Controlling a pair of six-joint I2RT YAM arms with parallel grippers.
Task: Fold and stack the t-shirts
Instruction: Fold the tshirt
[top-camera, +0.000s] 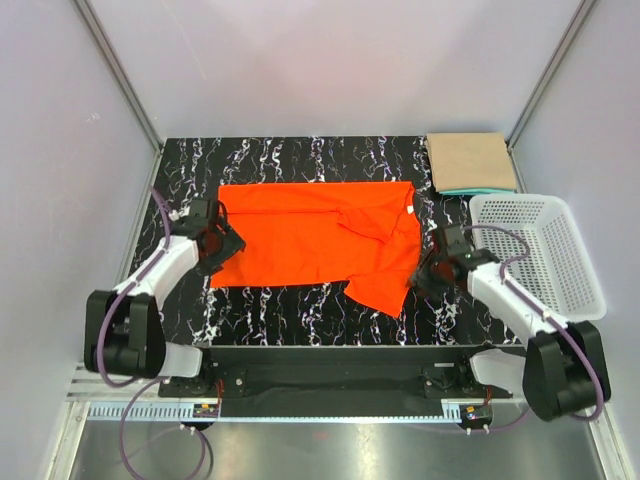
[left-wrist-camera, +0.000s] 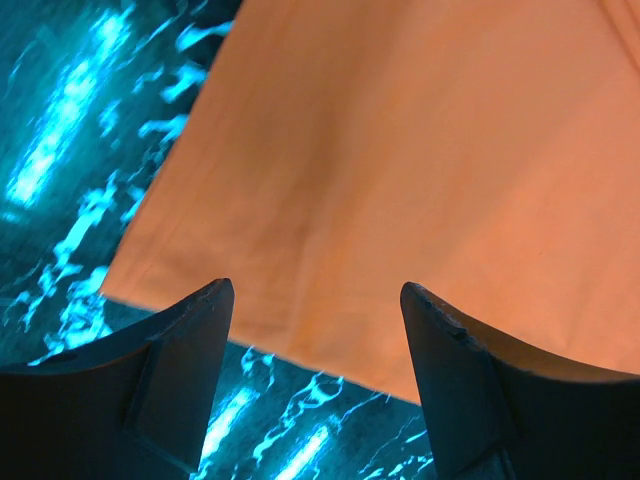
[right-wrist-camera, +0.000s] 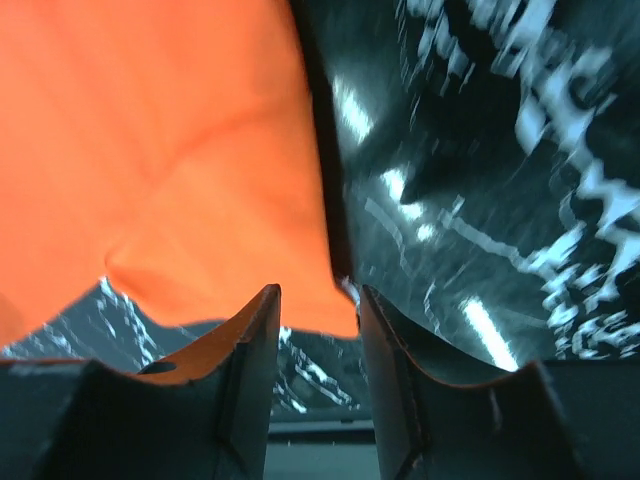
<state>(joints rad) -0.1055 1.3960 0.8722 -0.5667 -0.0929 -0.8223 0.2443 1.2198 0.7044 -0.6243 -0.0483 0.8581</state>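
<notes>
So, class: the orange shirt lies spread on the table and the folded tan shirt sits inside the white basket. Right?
Not quite: the top external view shows the folded tan shirt outside the white basket, at the far right corner of the table. The orange shirt does lie spread on the table.

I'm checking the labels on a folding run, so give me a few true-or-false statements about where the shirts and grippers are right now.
1. The orange t-shirt lies on the table. True.
2. The tan shirt sits in the basket. False: it lies on the teal shirt at the table's far right corner, outside the basket.
3. The left gripper clamps the orange t-shirt. False: its jaws stand open at the shirt's edge.
4. The right gripper is at the orange t-shirt's near right corner. True.
</notes>
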